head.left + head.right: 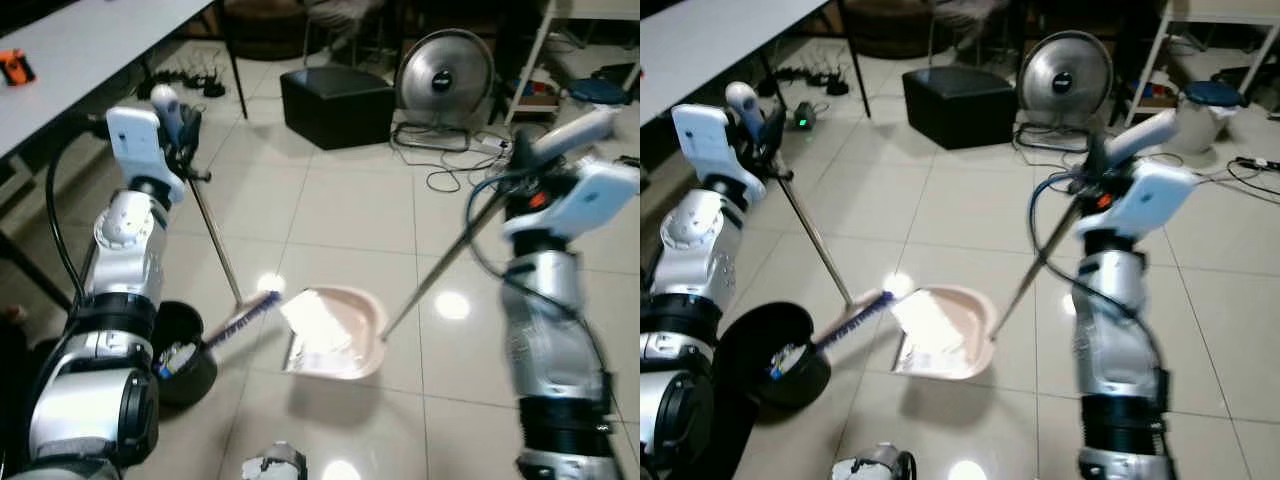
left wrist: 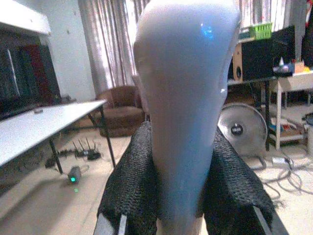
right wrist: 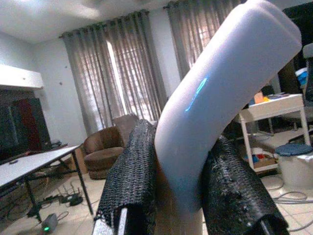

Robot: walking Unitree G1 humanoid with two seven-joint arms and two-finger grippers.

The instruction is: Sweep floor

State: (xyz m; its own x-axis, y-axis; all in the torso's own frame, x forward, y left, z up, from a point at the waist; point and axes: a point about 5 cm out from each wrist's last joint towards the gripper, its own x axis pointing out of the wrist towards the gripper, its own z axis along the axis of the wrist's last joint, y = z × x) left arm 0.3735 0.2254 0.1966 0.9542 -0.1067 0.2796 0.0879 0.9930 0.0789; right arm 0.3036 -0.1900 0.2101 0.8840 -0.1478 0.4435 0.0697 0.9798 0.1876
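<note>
Broom (image 1: 215,245) clamped by left gripper (image 1: 178,125), dustpan (image 1: 340,335) handle by right gripper (image 1: 540,150); pan's angled to catch paper (image 1: 315,320) w/ bristles alongside.

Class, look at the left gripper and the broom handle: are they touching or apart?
Touching. In the left wrist view the left gripper has both black fingers pressed against the pale broom handle, with no gap on either side.

Slanted broom (image 1: 215,245) — bristles beside pale dustpan (image 1: 345,335) holding white paper (image 1: 318,322)

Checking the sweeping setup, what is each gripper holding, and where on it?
Left gripper holds the broom by its handle top; right gripper holds the dustpan by its handle top.
</note>
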